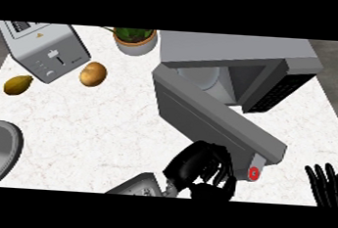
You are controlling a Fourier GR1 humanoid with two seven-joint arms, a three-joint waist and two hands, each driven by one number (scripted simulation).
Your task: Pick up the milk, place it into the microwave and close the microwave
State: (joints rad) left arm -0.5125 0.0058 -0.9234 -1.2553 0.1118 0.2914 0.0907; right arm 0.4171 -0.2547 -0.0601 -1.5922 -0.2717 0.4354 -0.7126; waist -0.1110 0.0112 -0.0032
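left hand point(200, 169), near centre, is curled with its fingers against the outer face of the microwave door point(215, 121), by the red mark at the door's free end; it grasps nothing. right hand point(328, 187) rests at the near right edge, fingers straight and up. milk is not visible; i cannot tell whether it sits inside the microwave point(237, 63), whose cavity is partly hidden. closing seems the step in hand: push near the free end, following the door's arc toward the far side across the worktop point(91, 126).
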